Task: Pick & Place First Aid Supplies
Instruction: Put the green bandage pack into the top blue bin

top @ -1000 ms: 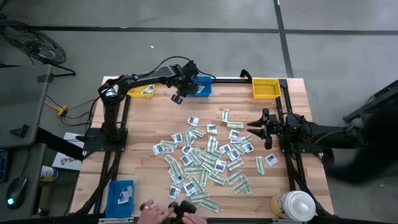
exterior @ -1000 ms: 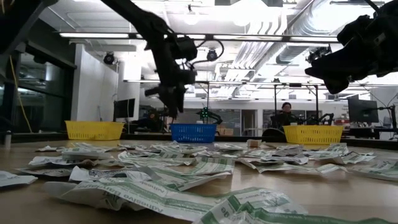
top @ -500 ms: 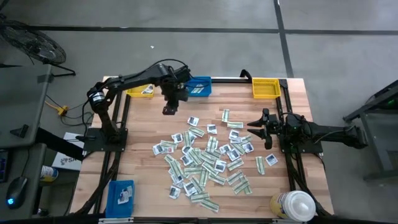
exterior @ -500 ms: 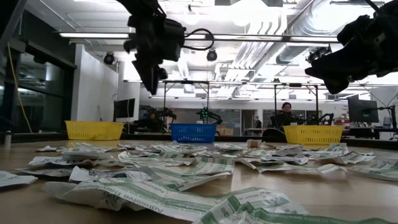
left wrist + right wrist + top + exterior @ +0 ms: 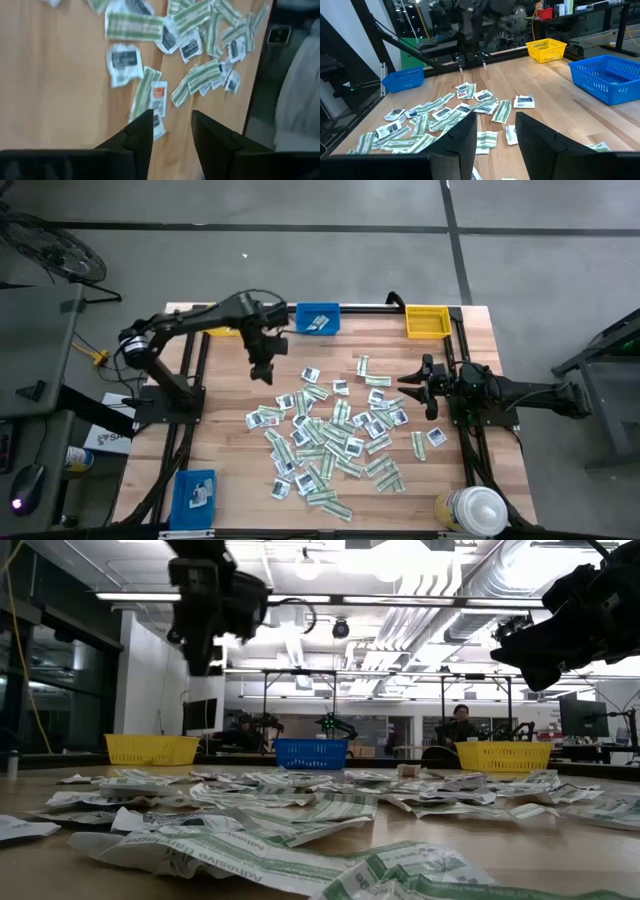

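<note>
Packets (image 5: 335,435) lie scattered mid-counter (image 5: 230,450): squarish white ones with dark marks, narrow green-and-white strips, many overlapping. Right pincer (image 5: 408,385) hovers at the pile's right edge, parted, empty. Left pincer (image 5: 262,372) hangs above bare wood just beyond the pile, parted, empty.

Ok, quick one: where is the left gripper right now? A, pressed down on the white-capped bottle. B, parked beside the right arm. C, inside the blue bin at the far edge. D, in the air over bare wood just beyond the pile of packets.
D: in the high view the left gripper hangs over bare table near the pile of packets, and its wrist view shows open, empty fingers above the wood.
</note>
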